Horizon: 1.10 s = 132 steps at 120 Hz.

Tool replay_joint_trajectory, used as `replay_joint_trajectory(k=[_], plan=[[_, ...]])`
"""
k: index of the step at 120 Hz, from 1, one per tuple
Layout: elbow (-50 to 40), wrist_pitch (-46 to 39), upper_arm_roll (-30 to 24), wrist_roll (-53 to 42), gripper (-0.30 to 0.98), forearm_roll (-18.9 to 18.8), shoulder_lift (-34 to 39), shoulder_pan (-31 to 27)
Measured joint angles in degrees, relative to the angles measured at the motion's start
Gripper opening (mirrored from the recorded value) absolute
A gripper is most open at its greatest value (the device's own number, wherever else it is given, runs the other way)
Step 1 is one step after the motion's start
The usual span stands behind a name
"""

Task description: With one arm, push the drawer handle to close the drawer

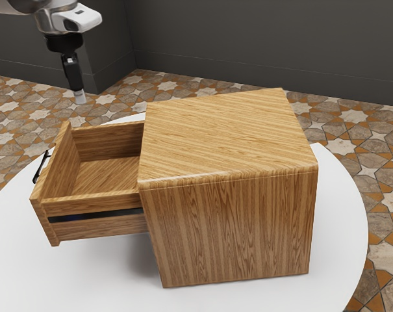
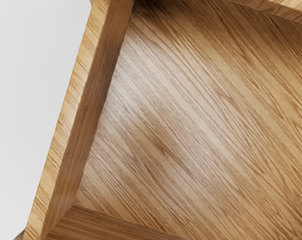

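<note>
Drawer (image 1: 99, 226) standing well open from its wooden cabinet (image 1: 228, 227) on the round white table (image 1: 339, 214).
The black handle (image 1: 40, 167) is on the drawer's front panel, toward the exterior view's left; the gripper (image 1: 80, 99) hangs pointing down, higher up and apart from it, and I cannot tell whether it is spread or pressed together. The wrist view looks down onto the drawer's grained bottom and side walls.
</note>
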<state>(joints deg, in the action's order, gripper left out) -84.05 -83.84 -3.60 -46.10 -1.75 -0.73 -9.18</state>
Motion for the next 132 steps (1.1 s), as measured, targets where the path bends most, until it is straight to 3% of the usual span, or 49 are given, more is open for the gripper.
replay_joint_trajectory(k=[34,48,61,75,80,89,105,118,132], plan=[[0.15,0.05,-0.1,-1.56,0.68,-0.06,0.2,1.22],[3.69,2.36,-1.56,-2.01,0.68,-0.43,8.14,1.05],[3.69,10.13,-3.94,-2.84,0.68,0.04,18.1,3.36],[1.41,19.63,-3.11,-3.68,0.68,0.23,20.86,2.83],[-0.97,23.34,-0.42,-3.96,0.64,0.27,20.24,2.69],[-6.08,27.32,2.57,-4.65,0.43,-2.24,21.25,2.85],[-32.22,18.88,9.8,-9.33,0.14,-5.73,36.28,2.05],[-43.6,7.68,11.0,-14.52,0.03,-8.1,38.36,1.22],[-48.33,-3.36,11.29,-19.56,-0.03,-9.92,38.13,1.33]])
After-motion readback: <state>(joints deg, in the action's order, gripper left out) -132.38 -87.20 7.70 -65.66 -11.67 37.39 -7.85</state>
